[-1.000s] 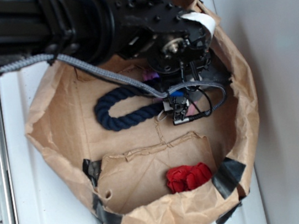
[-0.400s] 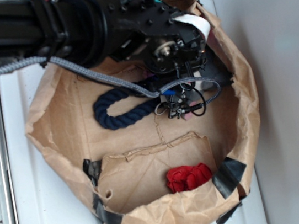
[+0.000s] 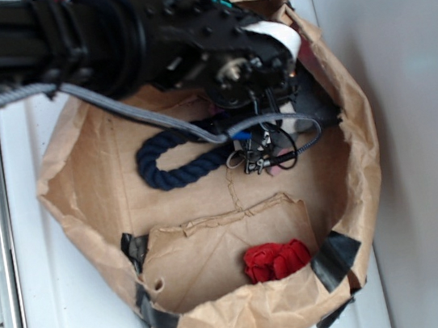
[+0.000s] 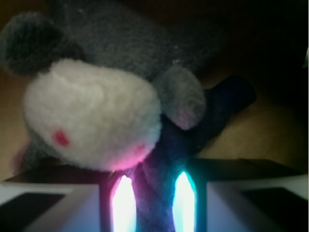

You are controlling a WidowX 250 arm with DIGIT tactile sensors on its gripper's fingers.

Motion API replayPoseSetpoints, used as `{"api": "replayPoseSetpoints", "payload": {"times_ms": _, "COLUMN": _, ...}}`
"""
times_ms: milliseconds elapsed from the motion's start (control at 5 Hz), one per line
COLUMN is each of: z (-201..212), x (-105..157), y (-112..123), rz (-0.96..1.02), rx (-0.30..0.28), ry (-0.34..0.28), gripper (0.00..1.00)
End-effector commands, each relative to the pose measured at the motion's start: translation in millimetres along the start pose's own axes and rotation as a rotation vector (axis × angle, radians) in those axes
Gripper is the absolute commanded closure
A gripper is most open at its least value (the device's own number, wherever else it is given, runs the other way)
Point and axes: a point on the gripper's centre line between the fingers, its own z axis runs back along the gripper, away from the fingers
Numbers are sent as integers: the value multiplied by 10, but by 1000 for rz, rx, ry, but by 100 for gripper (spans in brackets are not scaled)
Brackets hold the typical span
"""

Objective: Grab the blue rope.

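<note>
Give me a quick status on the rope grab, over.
Pincer low in the paper bag, fingers straddling one end of the blue rope. Rope not lifted. Plush mouse crowds that end.

A white table (image 3: pixel 70 323) is seen carrying a brown paper bag (image 3: pixel 84 191), rolled down into a shallow basin and patched with black tape (image 3: pixel 334 255). On the bag's floor the blue rope (image 3: pixel 171 161) is laid in a U-shaped loop. A grey plush mouse (image 4: pixel 96 116) is pressed against one rope end. A small red knotted cloth (image 3: pixel 276 259) lies on the paper flap at the front.
</note>
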Motion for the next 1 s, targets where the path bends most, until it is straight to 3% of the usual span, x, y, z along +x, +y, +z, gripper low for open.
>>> {"api": "replayPoseSetpoints", "payload": {"times_ms": 0, "z": 1114, "x": -197, "y": -143, "rz": 33, "rx": -84, "ry": -187, "gripper": 100}}
{"api": "replayPoseSetpoints", "payload": {"times_ms": 200, "z": 1621, "x": -198, "y": -329, "rz": 1, "rx": -82, "ry": -179, "gripper": 100}}
{"api": "replayPoseSetpoints", "payload": {"times_ms": 400, "z": 2095, "x": -41, "y": -411, "rz": -4, "rx": -73, "ry": -147, "gripper": 100}}
{"api": "replayPoseSetpoints", "payload": {"times_ms": 600, "z": 2280, "x": 67, "y": -452, "rz": -18, "rx": -73, "ry": -86, "gripper": 100}}
{"api": "replayPoseSetpoints", "payload": {"times_ms": 800, "z": 2283, "x": 72, "y": -471, "rz": -10, "rx": -36, "ry": -14, "gripper": 86}}
